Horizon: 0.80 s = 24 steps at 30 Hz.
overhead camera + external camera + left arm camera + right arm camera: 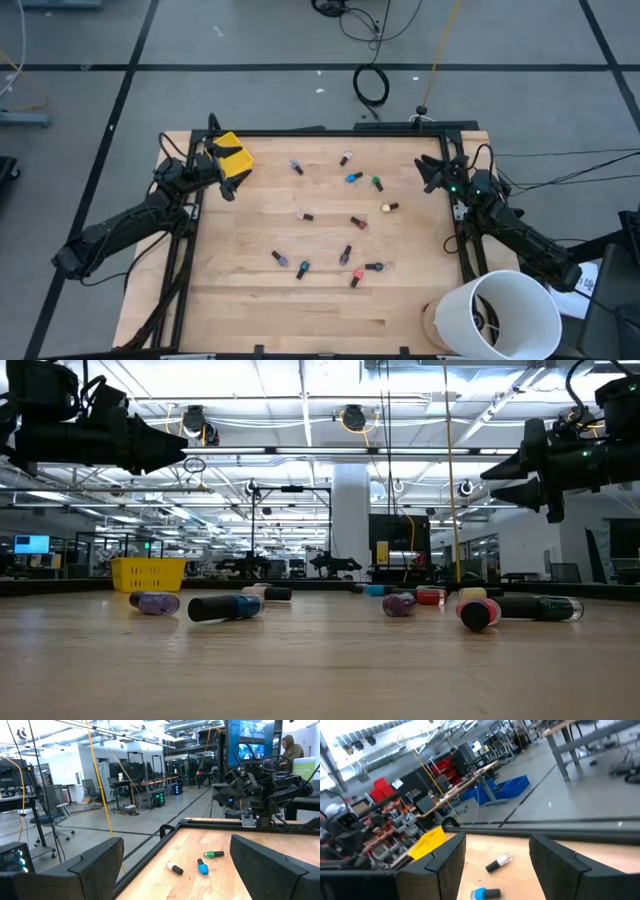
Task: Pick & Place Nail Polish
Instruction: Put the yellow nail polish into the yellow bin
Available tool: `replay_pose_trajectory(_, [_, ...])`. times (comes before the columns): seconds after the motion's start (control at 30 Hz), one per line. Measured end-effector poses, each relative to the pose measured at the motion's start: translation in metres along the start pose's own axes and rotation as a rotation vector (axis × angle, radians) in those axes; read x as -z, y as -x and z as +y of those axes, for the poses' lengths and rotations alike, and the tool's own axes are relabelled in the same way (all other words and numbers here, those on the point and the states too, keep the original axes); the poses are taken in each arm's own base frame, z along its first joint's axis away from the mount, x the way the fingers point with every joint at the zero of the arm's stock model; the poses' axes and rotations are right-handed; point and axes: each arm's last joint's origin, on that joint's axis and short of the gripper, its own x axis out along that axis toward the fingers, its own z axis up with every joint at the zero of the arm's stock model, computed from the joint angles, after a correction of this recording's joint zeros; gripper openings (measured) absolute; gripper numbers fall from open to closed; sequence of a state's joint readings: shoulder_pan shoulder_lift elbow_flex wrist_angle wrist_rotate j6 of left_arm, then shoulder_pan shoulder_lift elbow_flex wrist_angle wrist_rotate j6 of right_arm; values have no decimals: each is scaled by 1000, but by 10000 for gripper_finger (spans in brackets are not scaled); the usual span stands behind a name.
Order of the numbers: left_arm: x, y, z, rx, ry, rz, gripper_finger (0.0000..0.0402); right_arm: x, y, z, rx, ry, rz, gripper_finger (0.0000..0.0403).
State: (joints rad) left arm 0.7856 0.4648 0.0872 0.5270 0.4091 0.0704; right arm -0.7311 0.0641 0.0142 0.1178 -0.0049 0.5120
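Twelve or so nail polish bottles [346, 256] lie scattered on their sides across the middle of the wooden worktop [250, 310], none of them picked yet as far as I can judge. A far cluster sits toward the back edge: a pale one [345, 159], a blue one [353, 178] and a green one [377, 183] just beside each other. A near cluster lies lower in the high view, including a purple one [280, 259] and a teal one [302, 268]. Long axes point every which way, so each pick needs its own wrist turn.

Yellow bin [232, 157] sits at the back-left corner, right by my left tool [222, 181], which hangs above the worktop edge with fingers apart and nothing in them. Right tool [430, 172] hovers at the back-right edge, also spread and empty.

Key relation: the yellowish bottle [388, 208] and the green one lie nearest the right tool, inward from it toward the worktop centre. The left tool is well apart from every bottle but closest to the bin. I'd guess the right arm is better placed for a first grab, reaching inward and down. A white bucket [500, 315] stands off the front-right corner.
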Motion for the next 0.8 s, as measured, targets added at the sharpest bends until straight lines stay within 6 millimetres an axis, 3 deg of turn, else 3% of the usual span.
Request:
replay_pose_trajectory(0.23, [0, 0, 0, 0, 0, 0, 356, -18, -2, 19, -304, 225, -140, 210])
replay_pose_trajectory(0.43, [0, 0, 0, 0, 0, -1, 356, 8, -20, 14, -229, 299, 220, 210])
replay_pose_trajectory(0.57, [0, 0, 0, 0, 0, 0, 356, 14, -34, 22, -237, 348, 409, 210])
replay_pose_trajectory(0.8, [0, 0, 0, 0, 0, 0, 356, 51, -42, 25, -308, 505, 697, 202])
